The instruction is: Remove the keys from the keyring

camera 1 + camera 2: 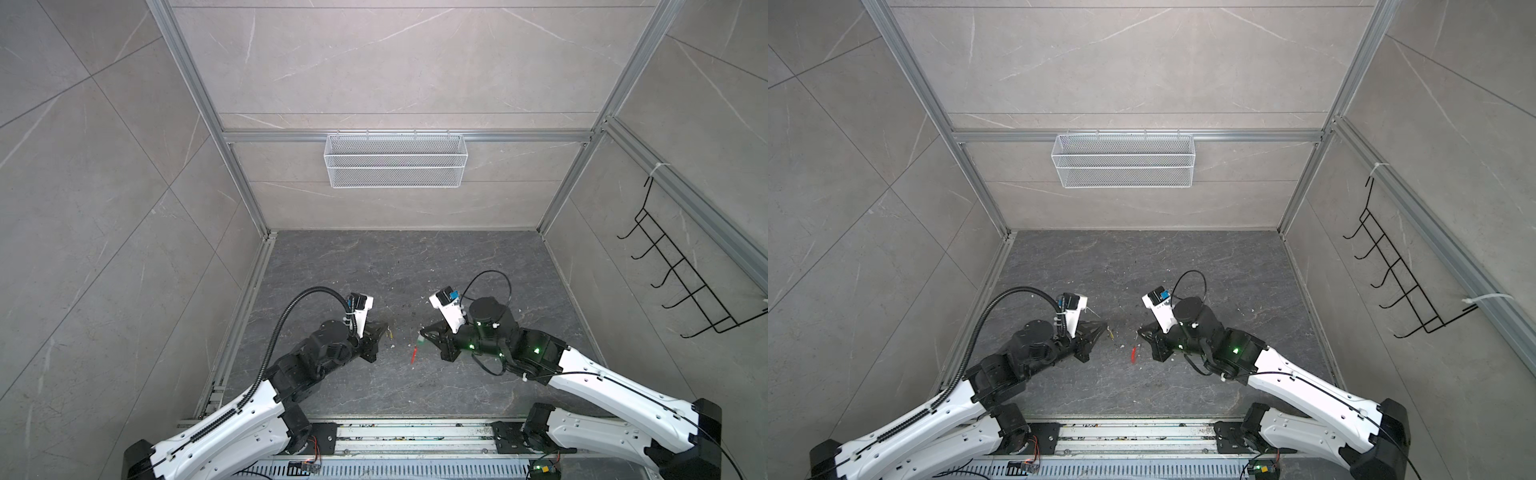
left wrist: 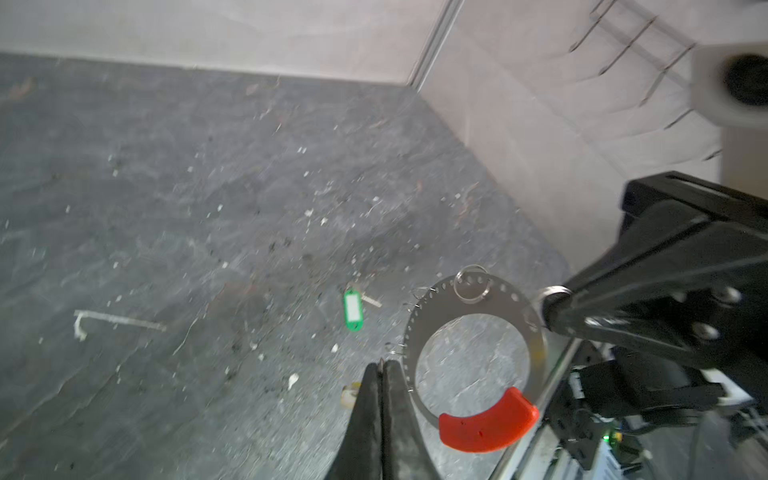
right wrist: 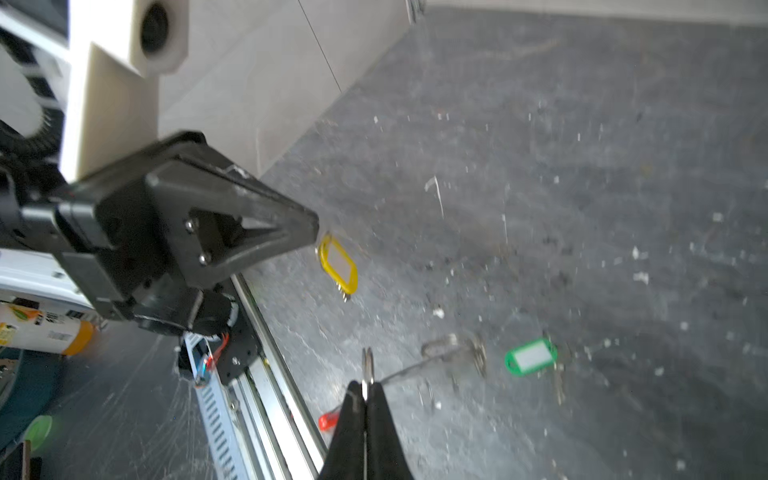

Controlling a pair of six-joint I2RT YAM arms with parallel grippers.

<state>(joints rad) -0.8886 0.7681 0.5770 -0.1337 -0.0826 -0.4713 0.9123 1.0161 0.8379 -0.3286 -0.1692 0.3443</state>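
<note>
While both arms hover low over the dark floor (image 2: 166, 208), the right gripper (image 3: 365, 386) is clamped on a small split ring (image 3: 367, 365) at the rim of the keyring (image 2: 432, 307), a flat silver hoop with a red sleeve (image 2: 488, 424), held in the air. The left gripper (image 3: 312, 232) is pinched shut, the yellow tag (image 3: 338, 266) dangling from its tip. The green tag (image 2: 353, 309) lies loose on the floor, apart from the keyring.

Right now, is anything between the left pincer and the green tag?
Nothing visible. The green tag lies on the floor beyond the left pincer, and the keyring held by the right pincer hangs off to one side. The left pincer is shut, though, with the yellow tag dangling at its tip.
</note>
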